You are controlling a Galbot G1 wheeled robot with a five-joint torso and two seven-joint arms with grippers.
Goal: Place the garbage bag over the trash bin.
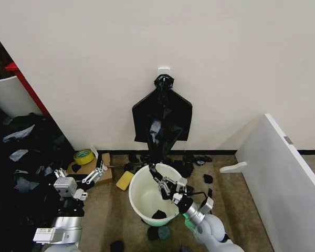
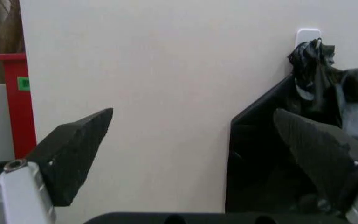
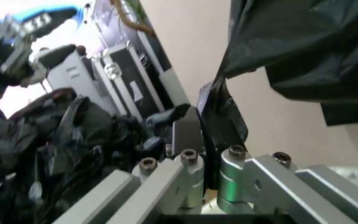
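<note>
The trash bin (image 1: 142, 202) is a round white bucket standing on the floor below the wall hook. A glossy black garbage bag (image 1: 157, 137) hangs as a long crinkled strand from the bundle of black bags (image 1: 170, 113) on the hook, down to the bin's far rim. My right gripper (image 1: 158, 180) is over the bin's far side, shut on the bag's lower end; the right wrist view shows the film (image 3: 223, 109) pinched at that gripper (image 3: 205, 117). My left gripper (image 1: 97, 170) is left of the bin, open and holding nothing (image 2: 197, 154), pointing at the wall.
A yellow block (image 1: 124, 180) lies at the bin's left. A tape roll (image 1: 84, 156) sits on a cardboard box (image 1: 104, 167). Black bags pile up at far left (image 1: 21, 173). Black scraps (image 1: 191, 164) litter the floor. A white panel (image 1: 283, 178) stands on the right.
</note>
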